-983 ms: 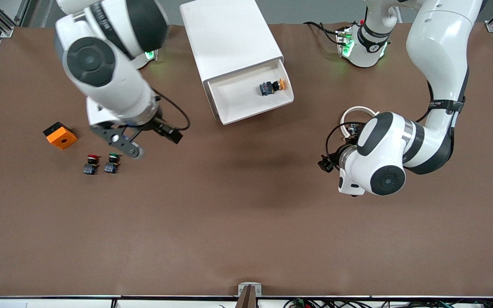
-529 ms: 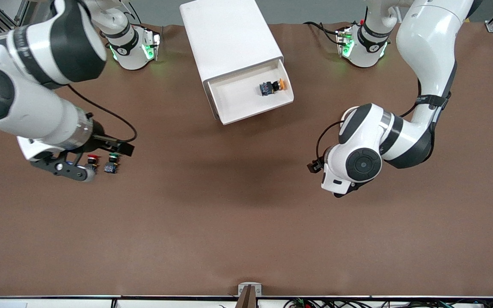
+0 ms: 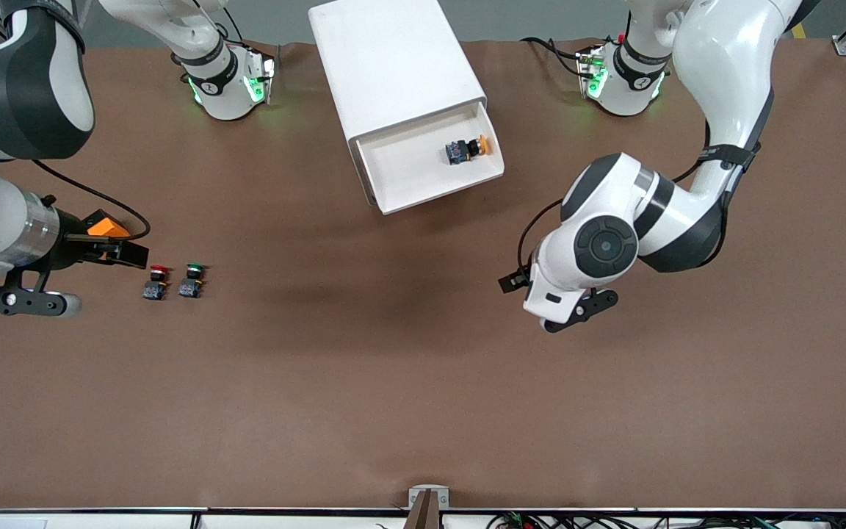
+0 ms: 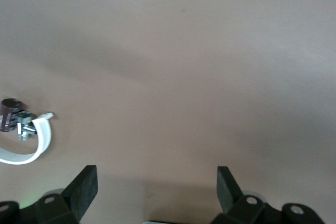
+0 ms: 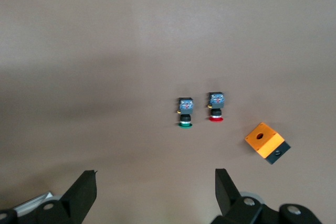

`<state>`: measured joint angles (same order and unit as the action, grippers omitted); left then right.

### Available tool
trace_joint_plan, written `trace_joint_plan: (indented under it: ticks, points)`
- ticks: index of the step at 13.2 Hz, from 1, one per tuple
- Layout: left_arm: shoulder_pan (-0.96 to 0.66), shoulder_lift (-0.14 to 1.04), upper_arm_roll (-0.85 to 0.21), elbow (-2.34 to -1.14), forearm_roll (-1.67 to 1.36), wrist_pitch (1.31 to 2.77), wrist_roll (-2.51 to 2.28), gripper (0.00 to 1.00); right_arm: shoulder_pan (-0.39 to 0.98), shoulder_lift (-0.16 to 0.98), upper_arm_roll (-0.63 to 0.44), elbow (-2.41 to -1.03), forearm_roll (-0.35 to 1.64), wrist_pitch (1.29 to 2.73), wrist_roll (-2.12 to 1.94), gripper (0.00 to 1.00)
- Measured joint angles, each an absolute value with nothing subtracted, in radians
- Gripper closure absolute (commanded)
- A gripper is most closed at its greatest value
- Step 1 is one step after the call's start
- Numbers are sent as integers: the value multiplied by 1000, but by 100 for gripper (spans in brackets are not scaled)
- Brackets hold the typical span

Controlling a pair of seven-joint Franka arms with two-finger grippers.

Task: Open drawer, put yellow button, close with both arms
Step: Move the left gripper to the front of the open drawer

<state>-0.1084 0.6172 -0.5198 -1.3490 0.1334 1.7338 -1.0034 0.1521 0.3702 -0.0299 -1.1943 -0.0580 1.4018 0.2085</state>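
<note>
On the brown table, the white cabinet stands between the 2 arm bases, its front turned toward the front camera and a little toward the left arm's end. Its top drawer is pulled out, and the yellow button lies on its side inside, near the wall of the tray that faces the left arm's end, with the yellow cap touching or almost touching that wall.

The left arm bends down from its base, and the left gripper hangs over bare table toward the left arm's end, nearer to the front camera than the drawer. In the left wrist view its 2 fingers stand wide apart with nothing between them (only bare brown surface under them). A white ring with a small dark part beside it lies on the table in that same view.

The right arm reaches out at the right arm's end of the table, and the right gripper is over the table there. Its fingers are also spread apart and empty in the right wrist view.

An orange block sits partly hidden by the right wrist. Just beside it, nearer to the front camera, the red button and the green button stand side by side, close but apart.
</note>
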Motion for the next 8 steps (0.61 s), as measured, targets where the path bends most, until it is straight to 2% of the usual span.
trace_joint_plan:
  ticks: [8]
  points:
    - [-234, 601, -553, -1352, 138, 1772, -1077, 0, 91, 343, -28, -1194, -80, 1402, 86, 0]
